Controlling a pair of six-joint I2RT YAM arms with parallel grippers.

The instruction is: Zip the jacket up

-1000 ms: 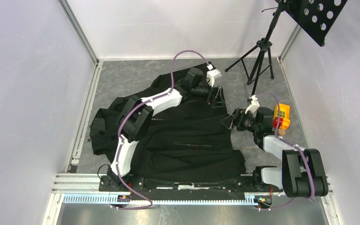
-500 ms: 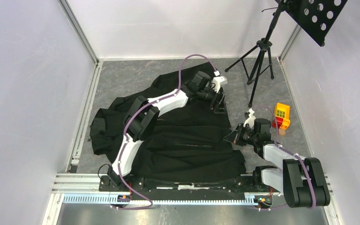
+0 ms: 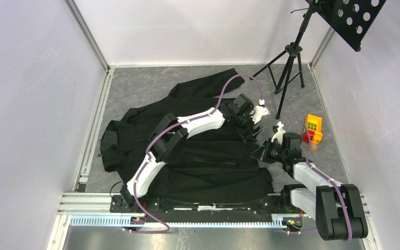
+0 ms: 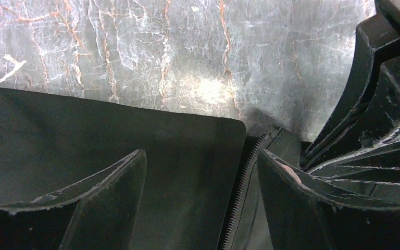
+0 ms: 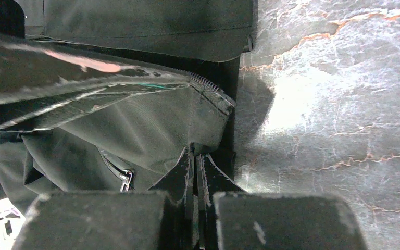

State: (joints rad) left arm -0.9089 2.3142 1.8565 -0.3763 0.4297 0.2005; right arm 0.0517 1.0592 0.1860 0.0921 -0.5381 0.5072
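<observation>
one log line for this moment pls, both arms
task: zip jacket | left tool: open, over jacket corner beside zipper teeth | right tool: shut on jacket edge | zip: teeth bare here

A black tripod stand (image 3: 293,49) rises beyond a yellow block (image 3: 313,125) (red piece (image 3: 307,137) beside it)
</observation>
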